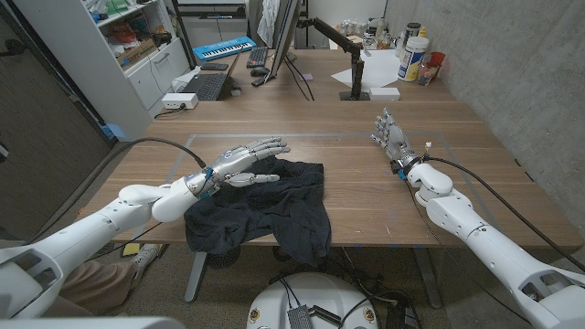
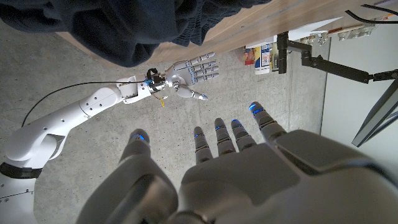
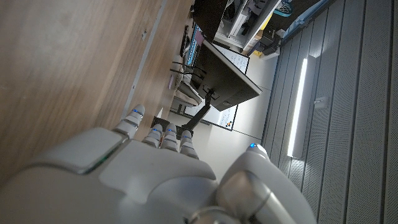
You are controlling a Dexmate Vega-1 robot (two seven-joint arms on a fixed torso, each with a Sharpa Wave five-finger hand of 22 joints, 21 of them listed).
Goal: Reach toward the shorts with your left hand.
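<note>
Dark crumpled shorts [image 1: 265, 212] lie on the wooden table [image 1: 347, 192] near its front edge; in the left wrist view the shorts [image 2: 124, 28] show as dark folds. My left hand [image 1: 245, 164] hovers over the shorts' upper left part, fingers spread and holding nothing; its fingers [image 2: 217, 140] reach out apart in the left wrist view. My right hand [image 1: 391, 137] stands at the table's right side, fingers apart and empty, well away from the shorts. The right hand [image 2: 186, 74] also shows in the left wrist view, and its palm side fills the lower right wrist view.
At the table's far end stand a monitor arm [image 1: 347, 55], white papers [image 1: 379, 68], bottles and containers [image 1: 413, 57], a keyboard [image 1: 205, 87] and a power strip [image 1: 179, 100]. Shelves [image 1: 128, 46] stand at the back left. A concrete wall [image 1: 512, 73] runs along the right.
</note>
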